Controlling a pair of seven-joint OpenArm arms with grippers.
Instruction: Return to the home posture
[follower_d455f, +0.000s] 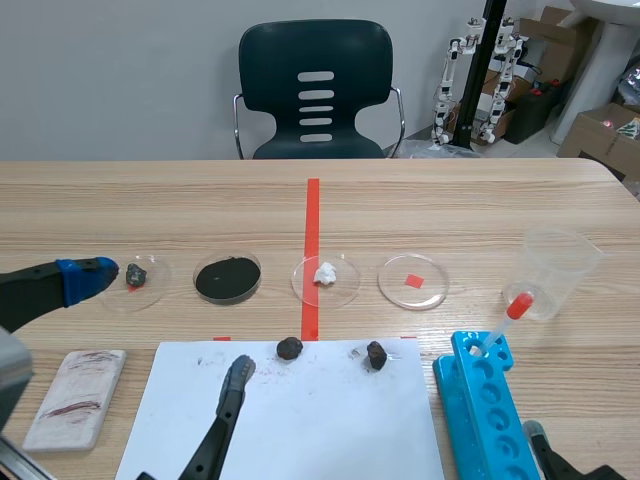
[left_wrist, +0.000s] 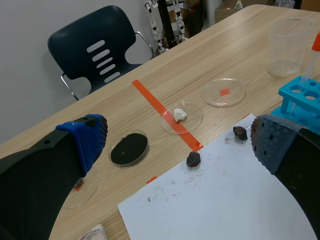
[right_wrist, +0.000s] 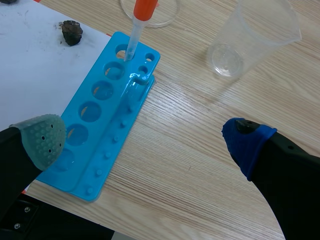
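- Wood-grain table (follower_d455f: 480, 200), grey wall behind it.
- Left gripper (follower_d455f: 175, 315): jaws spread wide, nothing held. Blue-padded finger at frame left, the other low centre over the white paper sheet (follower_d455f: 300, 430).
- Right gripper (right_wrist: 144, 139): also wide open and empty, barely showing at the scene's lower-right corner, just beside the near end of the blue tube rack (follower_d455f: 485, 410).
- Step, as a guess: home move under way or nearly done, with both arms low at the bottom corners. No way to confirm the exact home pose.
- Next move: straight pull-back, hands kept empty. On the right, mind the rack and the red-bulbed pipette (follower_d455f: 512, 312) standing in it. On the left, mind the paper edge and the streaked white block (follower_d455f: 78, 395).
- Mid-table: two dark lumps (follower_d455f: 290, 348) (follower_d455f: 376, 355) at the paper's far edge.
- Beyond those, four clear dishes in a row: grey stone (follower_d455f: 150, 295), black powder (follower_d455f: 262, 278), white lump (follower_d455f: 345, 285), one over a red square (follower_d455f: 430, 290).
- Clear beaker (follower_d455f: 560, 270) at centre right.
- Far: dark chair (follower_d455f: 316, 90) top centre, small humanoid robots (follower_d455f: 485, 75) and cardboard boxes (follower_d455f: 600, 125) upper right.
- Writing: none readable. No brand or label on the rack, beaker or dishes. Box print too small to tell.
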